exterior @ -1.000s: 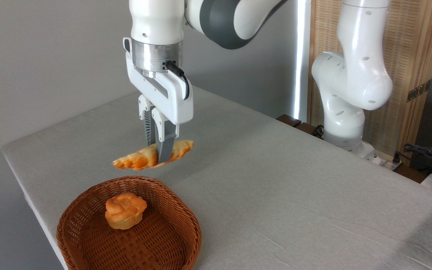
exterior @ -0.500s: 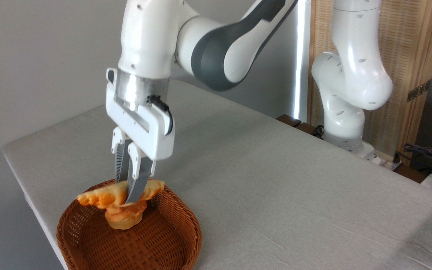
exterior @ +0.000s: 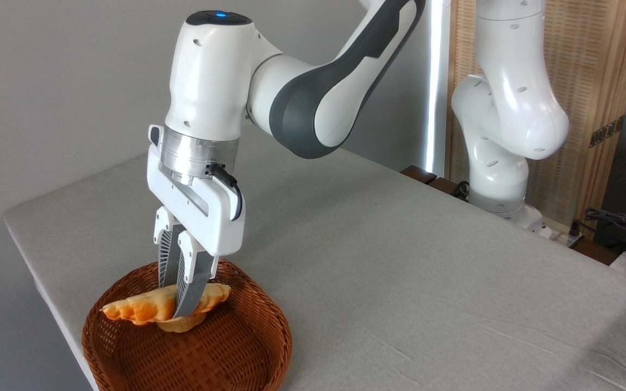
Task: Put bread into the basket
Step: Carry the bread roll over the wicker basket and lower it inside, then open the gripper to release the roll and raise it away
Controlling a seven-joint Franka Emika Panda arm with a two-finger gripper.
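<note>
The bread (exterior: 139, 308), a long flat golden loaf with lobed edges, hangs level just inside the basket (exterior: 248, 347), a round reddish-brown wicker one at the table's front left. My gripper (exterior: 178, 307) is opening around the bread near its middle, fingers pointing down. The loaf rests on or just above a small round bun (exterior: 182, 325), which it mostly hides. The loaf's left end comes close to the basket's left rim.
The grey cloth-covered table (exterior: 400, 271) stretches right and back from the basket. Its left edge runs close beside the basket. The arm's white base (exterior: 500, 163) stands at the far right edge, with cables (exterior: 617, 222) beyond it.
The gripper has come down and to the left with the bread, from above the table behind the basket to inside the basket over the bun.
</note>
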